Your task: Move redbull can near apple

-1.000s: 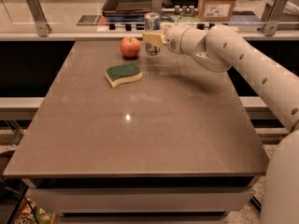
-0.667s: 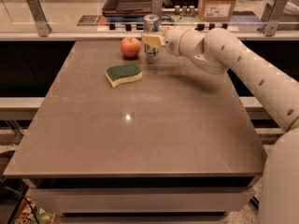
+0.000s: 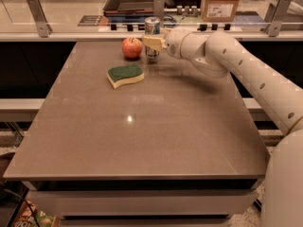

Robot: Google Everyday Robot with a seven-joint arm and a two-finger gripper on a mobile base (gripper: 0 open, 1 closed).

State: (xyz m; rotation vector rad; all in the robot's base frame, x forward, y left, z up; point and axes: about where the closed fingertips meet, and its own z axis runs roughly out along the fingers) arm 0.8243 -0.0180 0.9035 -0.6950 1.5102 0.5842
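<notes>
The redbull can (image 3: 152,26), slim and silver with a silver top, stands upright at the far edge of the table, just right of the red apple (image 3: 132,48). A small gap separates the two. My gripper (image 3: 154,43) reaches in from the right and is shut on the can's middle, with one beige finger (image 3: 152,42) across its front. The can's base is at or just above the tabletop; I cannot tell which.
A green and yellow sponge (image 3: 125,74) lies in front of the apple. The grey table (image 3: 142,136) ends at a rail with metal posts (image 3: 38,15) behind the can. Beyond it sit a dark tray (image 3: 135,1) and a cardboard box (image 3: 221,3).
The gripper and can have shifted very slightly left toward the apple. The apple and sponge have not moved.
</notes>
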